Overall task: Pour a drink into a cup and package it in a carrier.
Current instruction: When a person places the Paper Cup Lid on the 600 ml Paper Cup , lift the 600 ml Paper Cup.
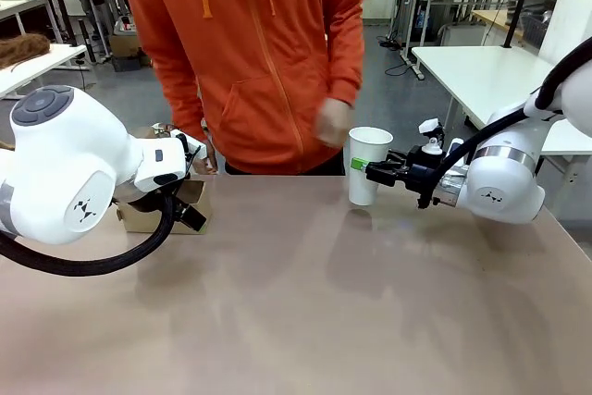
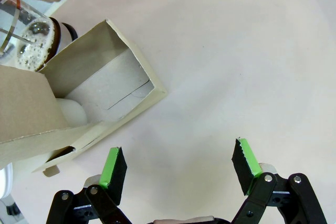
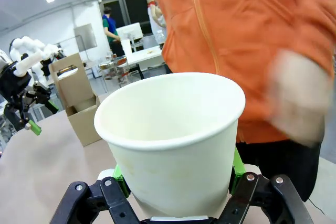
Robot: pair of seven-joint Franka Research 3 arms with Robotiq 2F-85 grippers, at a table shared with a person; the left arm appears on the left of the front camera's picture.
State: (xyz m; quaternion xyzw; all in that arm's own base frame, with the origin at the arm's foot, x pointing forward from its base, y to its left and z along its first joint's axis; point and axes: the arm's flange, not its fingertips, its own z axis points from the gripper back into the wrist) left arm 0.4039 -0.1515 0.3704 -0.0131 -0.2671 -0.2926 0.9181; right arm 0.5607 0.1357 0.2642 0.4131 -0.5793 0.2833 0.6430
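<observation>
My right end effector (image 1: 363, 166) grasps the cup (image 1: 370, 143) upright and empty at the far side of the tabletop (image 1: 296, 302). The pitcher (image 2: 29, 45) and carrier (image 2: 94, 51) lie leftward, beside my released left end effector (image 2: 181, 156), the nearer arm.
</observation>
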